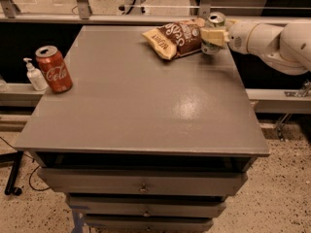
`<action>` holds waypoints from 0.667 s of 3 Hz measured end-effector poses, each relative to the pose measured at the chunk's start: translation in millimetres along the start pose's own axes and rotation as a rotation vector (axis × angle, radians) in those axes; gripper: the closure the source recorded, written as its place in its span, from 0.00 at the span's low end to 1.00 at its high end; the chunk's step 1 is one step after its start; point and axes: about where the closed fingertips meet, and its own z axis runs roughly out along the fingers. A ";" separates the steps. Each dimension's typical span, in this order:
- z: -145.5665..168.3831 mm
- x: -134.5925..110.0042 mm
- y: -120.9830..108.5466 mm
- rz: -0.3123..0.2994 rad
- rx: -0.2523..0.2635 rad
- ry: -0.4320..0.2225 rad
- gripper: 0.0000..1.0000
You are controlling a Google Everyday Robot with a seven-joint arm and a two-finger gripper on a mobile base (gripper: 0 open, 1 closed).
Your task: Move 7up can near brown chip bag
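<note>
The brown chip bag (174, 39) lies crinkled at the far right of the grey table (141, 106), with white lettering and tan edges. The 7up can (214, 24) is held upright just above the table, right beside the bag's right end, its silver top showing. My gripper (212, 36) reaches in from the right on the white arm (272, 40) and is shut on the can, with its pale fingers (214, 35) across the can's body. The can's lower part is partly hidden by the fingers.
A red Coca-Cola can (54, 68) stands at the table's left edge. A small white pump bottle (34, 75) sits on a ledge left of the table. Drawers (141, 186) are below the front edge. A rail and glass panel run behind the table.
</note>
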 end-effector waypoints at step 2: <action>10.3 18.6 -19.1 0.042 0.041 0.069 0.59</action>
